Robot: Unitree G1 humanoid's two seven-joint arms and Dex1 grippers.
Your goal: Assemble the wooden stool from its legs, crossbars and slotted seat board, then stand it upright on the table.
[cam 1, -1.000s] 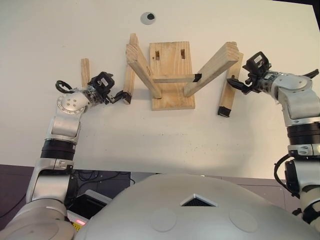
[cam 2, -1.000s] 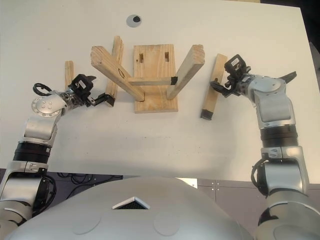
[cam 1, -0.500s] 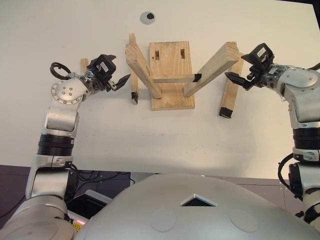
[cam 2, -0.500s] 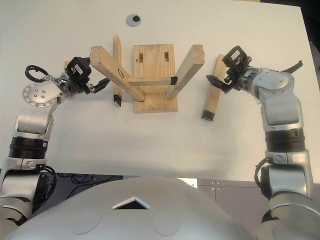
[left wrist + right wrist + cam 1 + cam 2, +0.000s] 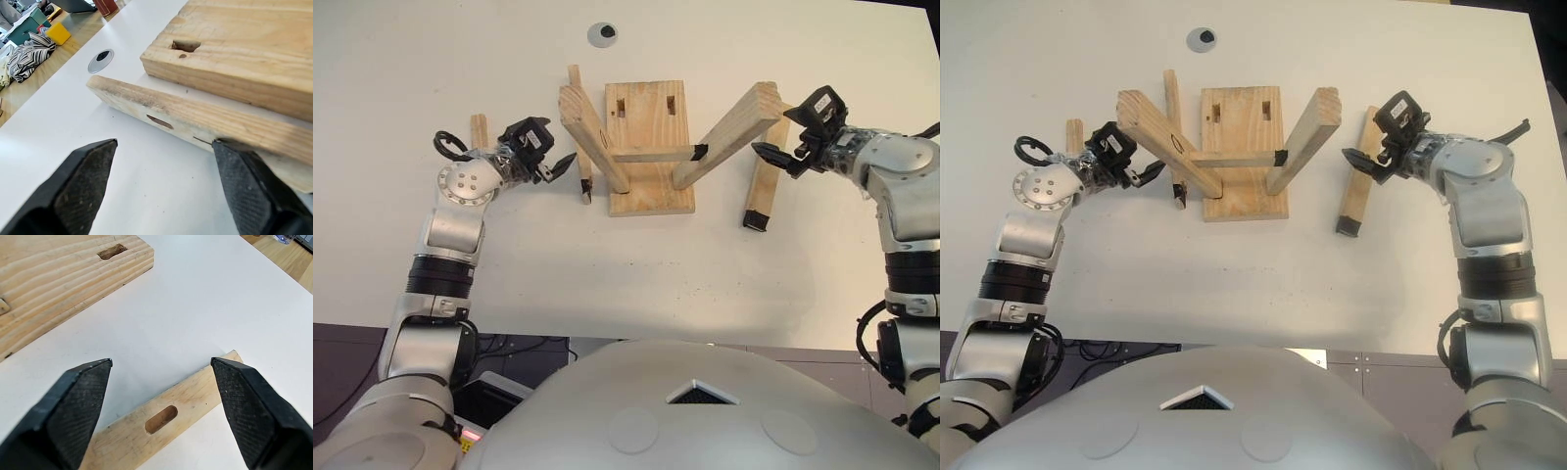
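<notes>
- Noted white table [image 5: 607, 274] carrying all parts, with a bare strip along its near edge.
- Found right loose leg [image 5: 763, 191] lying flat toward the right edge. Black-capped end points to the near edge; far end lies beside the top of the right fitted leg [image 5: 729, 127].
- Found left loose leg [image 5: 584, 181] lying on its narrow edge just left of the seat board [image 5: 651, 186]. Black-capped end points to the near edge; length runs toward the far edge, passing behind the left fitted leg [image 5: 592, 132].
- Logged left gripper [image 5: 556, 168] low over the table, just left of the left loose leg, jaws apart and holding nothing. From the left wrist view, slotted side of that leg lies across the gap, with one finger [image 5: 254, 196] at its edge; contact not determinable.
- Logged right gripper [image 5: 771, 157] with jaws spread wide and holding nothing, poised at the far half of the right loose leg, reaching over it from the right. From the right wrist view, slot of that leg sits between the fingers.
- Found seat board flat at mid-table, two slots open at its far end.
- Recorded both fitted legs rising from the board's near half and splaying outward, joined by a crossbar [image 5: 651, 154].
- Found short bar [image 5: 481, 129] flat toward the left edge, apart from the other parts.
- Noted grey disc [image 5: 602, 35] near the far edge, beyond the board.
- Rated stool part-built: two legs fitted, two loose, not upright.
</notes>
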